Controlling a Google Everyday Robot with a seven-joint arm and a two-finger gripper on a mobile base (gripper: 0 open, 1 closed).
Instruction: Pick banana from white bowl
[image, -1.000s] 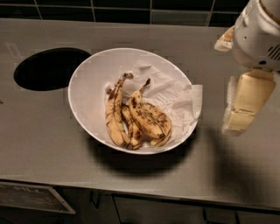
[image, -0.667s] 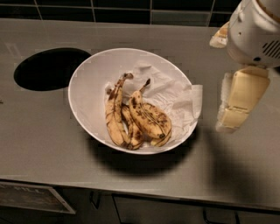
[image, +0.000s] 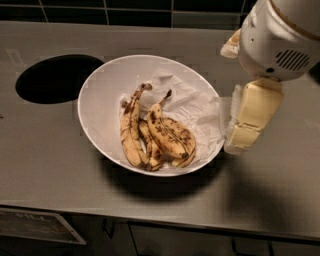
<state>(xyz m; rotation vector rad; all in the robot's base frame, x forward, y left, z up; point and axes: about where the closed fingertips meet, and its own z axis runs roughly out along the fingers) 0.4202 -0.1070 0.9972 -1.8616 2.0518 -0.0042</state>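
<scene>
The white bowl (image: 97, 87) stands on a grey metal counter in the middle of the camera view. In it lie four overripe bananas. The banana (image: 173, 136), short, plump and densely brown-speckled, lies on the right of the bunch with its dark stem pointing up. A longer slim banana (image: 129, 131) lies on the left and a thin dark-edged one (image: 150, 149) between them. My gripper (image: 240, 139), cream-coloured, hangs from the white arm at the right, just outside the bowl's right rim and above the counter, holding nothing.
A crumpled white paper napkin (image: 194, 102) lines the bowl's right side and laps over the rim. A dark round hole (image: 57, 77) is cut in the counter at the left. Dark wall tiles run along the back. The counter's front edge is near the bottom.
My gripper and arm have moved left, from further right over the counter to right beside the bowl's right rim. The bananas and bowl have not moved.
</scene>
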